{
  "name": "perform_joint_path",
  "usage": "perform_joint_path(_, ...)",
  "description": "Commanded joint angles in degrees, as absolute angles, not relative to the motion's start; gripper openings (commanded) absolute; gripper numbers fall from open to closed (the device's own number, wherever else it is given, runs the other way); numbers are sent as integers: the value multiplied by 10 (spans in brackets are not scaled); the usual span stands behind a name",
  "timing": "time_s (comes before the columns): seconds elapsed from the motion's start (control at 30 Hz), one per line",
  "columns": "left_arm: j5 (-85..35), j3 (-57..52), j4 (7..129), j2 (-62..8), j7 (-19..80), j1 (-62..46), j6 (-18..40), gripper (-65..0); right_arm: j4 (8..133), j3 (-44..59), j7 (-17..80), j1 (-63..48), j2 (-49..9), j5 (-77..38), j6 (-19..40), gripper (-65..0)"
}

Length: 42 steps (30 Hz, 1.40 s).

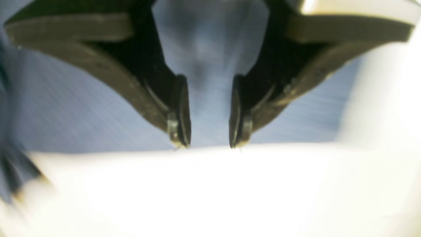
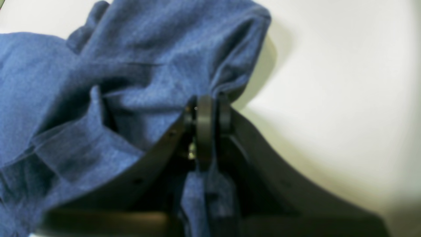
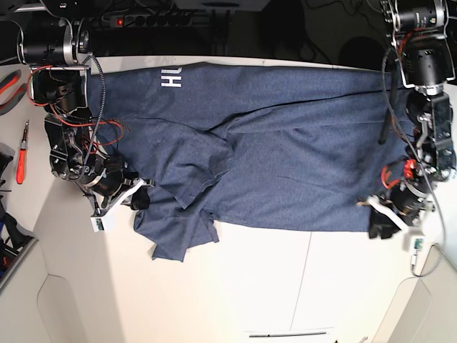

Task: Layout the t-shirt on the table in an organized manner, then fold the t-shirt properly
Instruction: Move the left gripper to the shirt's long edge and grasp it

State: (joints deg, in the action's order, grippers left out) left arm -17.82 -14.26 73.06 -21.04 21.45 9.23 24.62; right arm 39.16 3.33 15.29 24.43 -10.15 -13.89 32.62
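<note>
Evidently the right gripper (image 2: 205, 110) pinches the t-shirt (image 3: 285, 157), spread on the table (image 3: 271, 286), likely to tug it flat; the left gripper (image 1: 210, 112), blurred, hangs parted, empty.

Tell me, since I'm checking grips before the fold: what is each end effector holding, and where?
Right end effector is shut on the t-shirt, pinching a bunched edge. Left end effector is open, holding nothing.

Left wrist view motion-blurred and glaring white; base view evenly lit.
</note>
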Motion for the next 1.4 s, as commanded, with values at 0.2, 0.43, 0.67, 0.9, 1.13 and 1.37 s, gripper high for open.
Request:
perform_joint_path(0.2, -210, -147, 398, -315, 189, 297, 251, -418, 395, 33, 163, 252, -110, -128, 318, -650)
perform_joint_path(0.43, -190, -147, 106, -354, 143, 430, 247, -418, 395, 33, 163, 252, -110, -129, 318, -650)
perform_joint_path(0.67, -168, -147, 93, -354, 106, 379, 185, -418, 395, 33, 163, 252, -117, -129, 319, -650)
perform_joint_path(0.9, -176, -147, 94, -346, 88, 378, 203, -418, 395, 33, 163, 252, -126, -130, 319, -650)
perform_joint_path(1.13, -175, -147, 94, -314, 109, 411, 225, -418, 395, 33, 163, 252, -125, -131, 319, -650)
perform_joint_path(1.37, -164, -147, 94, -284, 105, 416, 225, -418, 395, 33, 163, 252, -125, -131, 319, -650)
